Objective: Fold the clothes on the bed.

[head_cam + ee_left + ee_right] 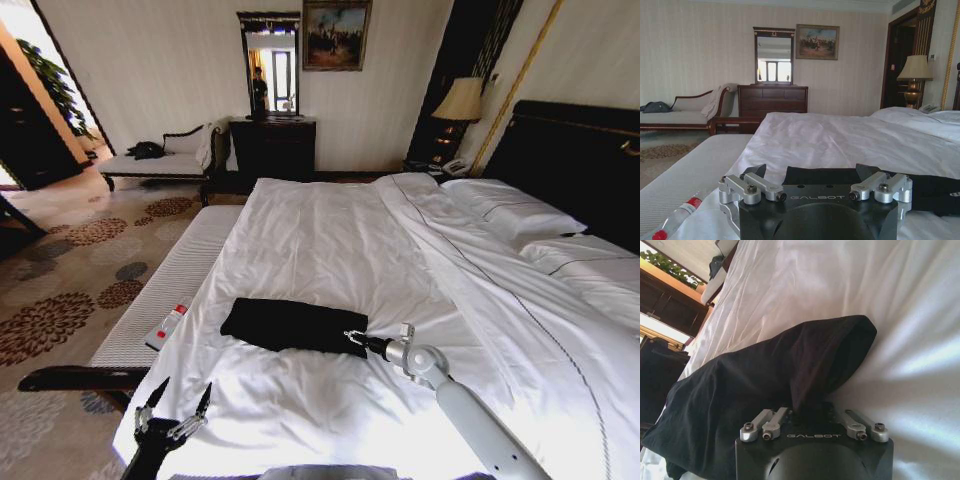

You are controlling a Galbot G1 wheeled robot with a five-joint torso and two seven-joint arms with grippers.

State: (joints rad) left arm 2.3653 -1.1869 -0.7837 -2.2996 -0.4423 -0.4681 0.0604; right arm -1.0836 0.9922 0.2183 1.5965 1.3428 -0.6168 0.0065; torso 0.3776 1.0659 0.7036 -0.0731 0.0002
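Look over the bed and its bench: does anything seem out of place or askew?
A small red-capped bottle lies on its side on the bench beside the bed. The folded black T-shirt sits slightly askew, its end by the right gripper.

Daylight from the window [25,40] brightens the bed [330,240] (head view's edges bend), corners dim.

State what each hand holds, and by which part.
The right hand touches the folded black T-shirt's edge on the bed; whether it grips cannot be told. The left hand is open, holding nothing.
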